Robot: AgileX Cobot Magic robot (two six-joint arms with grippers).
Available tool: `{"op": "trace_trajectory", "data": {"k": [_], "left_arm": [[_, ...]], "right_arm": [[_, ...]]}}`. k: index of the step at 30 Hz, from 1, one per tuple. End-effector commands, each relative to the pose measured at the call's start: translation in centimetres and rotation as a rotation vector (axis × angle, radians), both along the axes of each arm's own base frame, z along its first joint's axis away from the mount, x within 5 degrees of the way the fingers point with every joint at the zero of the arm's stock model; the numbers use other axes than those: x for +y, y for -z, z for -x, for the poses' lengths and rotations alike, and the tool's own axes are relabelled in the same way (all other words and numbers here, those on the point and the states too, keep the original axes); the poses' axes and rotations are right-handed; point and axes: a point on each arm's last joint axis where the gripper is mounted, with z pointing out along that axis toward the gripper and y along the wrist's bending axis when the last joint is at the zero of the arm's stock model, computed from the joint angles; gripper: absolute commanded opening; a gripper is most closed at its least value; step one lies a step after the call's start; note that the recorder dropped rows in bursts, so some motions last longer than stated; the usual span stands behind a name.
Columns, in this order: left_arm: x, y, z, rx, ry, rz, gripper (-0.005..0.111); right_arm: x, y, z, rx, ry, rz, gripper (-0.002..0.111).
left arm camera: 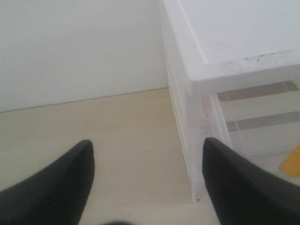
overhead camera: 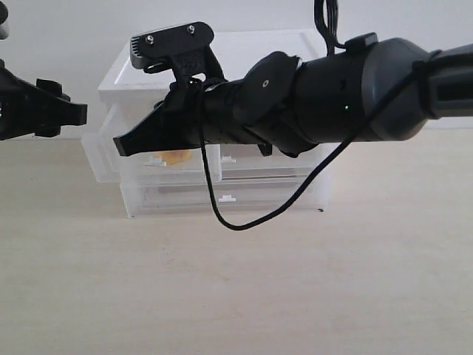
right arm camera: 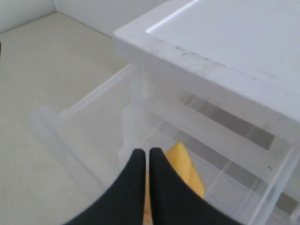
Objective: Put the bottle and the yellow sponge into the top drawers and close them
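Two arms are at the white cabinet (overhead camera: 244,55) on the bench (overhead camera: 310,296). The right gripper (right arm camera: 143,157) reaches across the cabinet's front and hangs over the left top drawer (right arm camera: 51,133), which is pulled out. Its fingers are pressed flat together with nothing between them. The yellow sponge (right arm camera: 185,168) lies on the drawer's floor just under those tips, let go, so that half of the loading looks done. The left gripper (left arm camera: 147,143) hangs off to the cabinet's left side, spread wide and empty. The right top drawer (overhead camera: 259,159) looks pushed in. I can't find the bottle in any view, so I cannot say whether it is inside that one.

What matters next, I'd judge, is closing the open drawer. Its front wall lies on the side of the right gripper away from the cabinet, and the drawer slides straight back in. The gripper is above the drawer's inside, so it would have to clear that wall, drop in front of it and push toward the cabinet. The right gripper is far nearer to it than the left.
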Motion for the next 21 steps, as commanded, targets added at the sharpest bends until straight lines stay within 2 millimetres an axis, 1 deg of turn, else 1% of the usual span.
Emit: {"op": "trace_trajectory", "data": {"k": [1,2,4,8,10,13,16,21], "left_arm": [[0.0,0.0,0.1,0.002,0.012,0.010,0.061],[0.0,0.1,0.1,0.006,0.015,0.010,0.061],[0.0,0.3,0.2,0.012,0.016,0.005,0.061],[0.0,0.3,0.2,0.012,0.021,-0.004,0.061],[0.0,0.3,0.2,0.012,0.021,-0.004,0.061],[0.0,0.3,0.2,0.012,0.021,-0.004,0.061],[0.0,0.3,0.2,0.012,0.021,-0.004,0.061],[-0.1,0.3,0.2,0.012,0.026,-0.002,0.061]], "right_arm": [[-1.2,-1.0,-2.4,-0.017,0.038,-0.016,0.000],[-1.3,-1.0,-2.7,-0.027,0.030,-0.003,0.000],[-1.2,-0.9,-2.3,0.008,-0.011,0.009,0.000],[-1.2,-1.0,-2.2,0.006,-0.018,0.014,0.000],[-1.6,-1.2,-2.5,0.006,-0.011,0.014,0.000],[-3.3,-2.3,-2.7,0.050,-0.033,0.011,0.000],[-4.5,-3.4,-2.5,0.070,-0.058,0.014,0.000],[-5.1,-3.3,-2.4,0.126,-0.082,0.041,0.000]]}}
